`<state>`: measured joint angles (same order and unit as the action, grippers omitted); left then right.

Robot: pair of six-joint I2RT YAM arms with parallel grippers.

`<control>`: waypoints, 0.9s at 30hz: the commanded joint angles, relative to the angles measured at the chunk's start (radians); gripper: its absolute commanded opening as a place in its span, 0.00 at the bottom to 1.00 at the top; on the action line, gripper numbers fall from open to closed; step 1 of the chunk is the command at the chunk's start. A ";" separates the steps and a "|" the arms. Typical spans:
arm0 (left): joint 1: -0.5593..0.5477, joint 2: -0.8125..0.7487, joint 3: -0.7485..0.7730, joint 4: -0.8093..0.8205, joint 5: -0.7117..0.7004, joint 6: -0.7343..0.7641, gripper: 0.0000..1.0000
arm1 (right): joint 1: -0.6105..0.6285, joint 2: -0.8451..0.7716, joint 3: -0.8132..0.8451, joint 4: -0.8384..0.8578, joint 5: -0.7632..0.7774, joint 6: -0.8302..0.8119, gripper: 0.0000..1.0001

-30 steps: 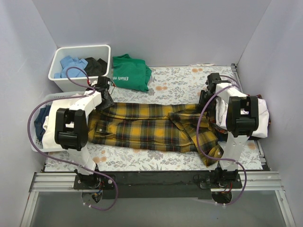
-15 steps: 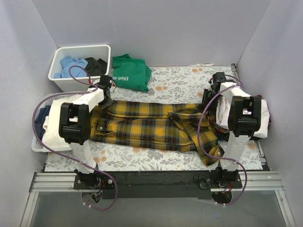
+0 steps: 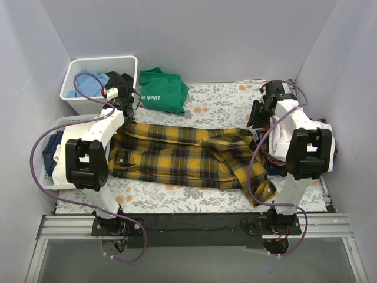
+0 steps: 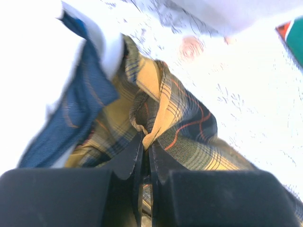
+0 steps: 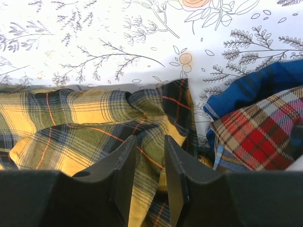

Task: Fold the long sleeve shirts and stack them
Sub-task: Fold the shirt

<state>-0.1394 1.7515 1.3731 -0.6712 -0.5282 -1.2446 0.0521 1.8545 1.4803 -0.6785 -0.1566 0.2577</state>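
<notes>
Flannel this soft should sag and slide rather than hold a crease, so edges and corners are the likeliest holds. The plaid flannel shirt (image 3: 182, 156) lies spread across the centre of the table (image 3: 218, 97). The left tool (image 4: 147, 142) is pinched tight on a fold at the shirt's upper-left edge. The right tool (image 5: 149, 142) is open and empty above the shirt's right end. A white bin (image 3: 103, 59), upper left, holds blue and black garments. The basket (image 3: 66, 121) below it holds dark blue and white ones.

The floral-covered table (image 3: 224, 97) carries the yellow plaid shirt (image 3: 177, 156), spread across its middle. A green T-shirt (image 3: 162, 88) lies at twelve o'clock. A white bin (image 3: 106, 58) stands at eleven and a clothes pile (image 3: 327, 138) sits at three.
</notes>
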 commanded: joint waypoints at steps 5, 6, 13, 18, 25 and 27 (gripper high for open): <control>0.037 0.009 -0.040 -0.007 -0.144 -0.001 0.00 | 0.066 -0.081 0.031 -0.016 -0.018 -0.035 0.43; 0.037 0.020 -0.045 -0.001 -0.126 0.002 0.21 | 0.092 -0.084 0.031 -0.018 -0.018 -0.038 0.45; 0.037 0.003 -0.032 0.041 -0.006 0.013 0.66 | 0.189 -0.084 0.024 -0.021 0.012 -0.041 0.47; 0.037 -0.026 -0.002 0.077 0.132 0.059 0.68 | 0.204 -0.014 0.057 -0.032 -0.043 -0.051 0.47; 0.012 -0.027 0.000 0.110 0.321 0.083 0.67 | 0.212 0.038 -0.054 -0.044 -0.066 -0.046 0.46; -0.018 -0.030 -0.003 0.119 0.352 0.091 0.67 | 0.212 0.055 -0.086 -0.043 -0.044 -0.049 0.46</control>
<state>-0.1165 1.7859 1.3422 -0.5869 -0.2920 -1.1873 0.2615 1.8935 1.4425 -0.7052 -0.1986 0.2272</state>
